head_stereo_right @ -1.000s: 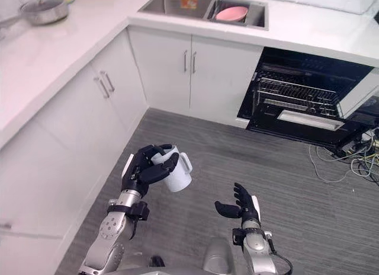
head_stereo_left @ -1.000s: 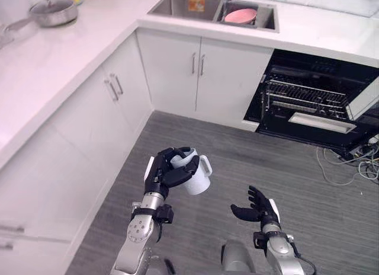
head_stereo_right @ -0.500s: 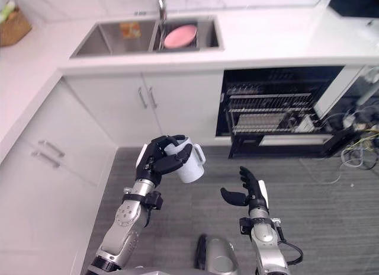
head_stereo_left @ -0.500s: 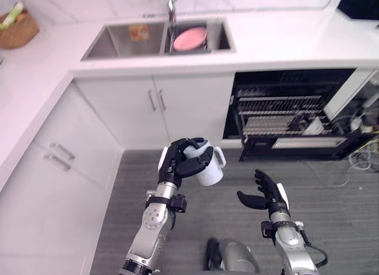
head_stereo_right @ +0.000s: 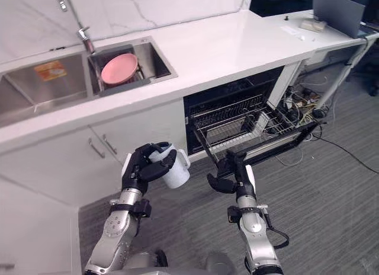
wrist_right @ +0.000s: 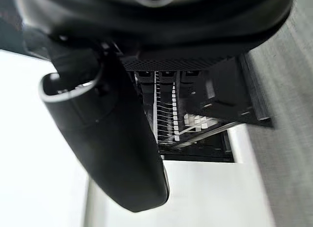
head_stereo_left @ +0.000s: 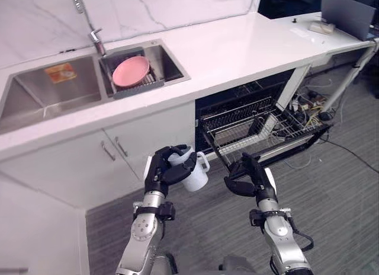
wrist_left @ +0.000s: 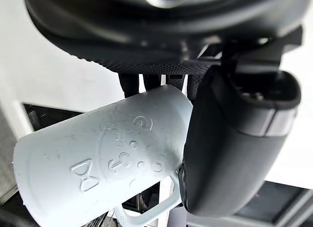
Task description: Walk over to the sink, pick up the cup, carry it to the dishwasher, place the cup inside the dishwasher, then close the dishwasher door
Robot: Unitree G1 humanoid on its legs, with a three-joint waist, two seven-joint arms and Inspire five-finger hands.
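A white cup [head_stereo_left: 195, 175] with a handle is held tilted in front of me, my left hand [head_stereo_left: 161, 170] shut around its body. Up close, the cup [wrist_left: 105, 156] lies under the thumb [wrist_left: 234, 139] with the fingers curled behind it. My right hand [head_stereo_left: 250, 176] hangs open and empty just right of the cup. Past both hands stands the open dishwasher [head_stereo_left: 249, 103], its wire rack [head_stereo_left: 260, 125] pulled out over the lowered door [head_stereo_right: 284, 138]. The right wrist view looks along the thumb [wrist_right: 112, 144] at the rack [wrist_right: 171, 117].
The sink [head_stereo_left: 53, 94] is at the upper left with a pink plate [head_stereo_left: 131, 70] in its right basin and a faucet [head_stereo_left: 89, 26] behind. White cabinet doors [head_stereo_left: 118, 150] stand under it. Cables [head_stereo_left: 311, 100] lie right of the dishwasher. A grey device [head_stereo_left: 346, 11] sits on the far counter.
The camera has swung right, so the open dishwasher now sits straight ahead and closer. My left hand still holds the cup; my right hand has risen.
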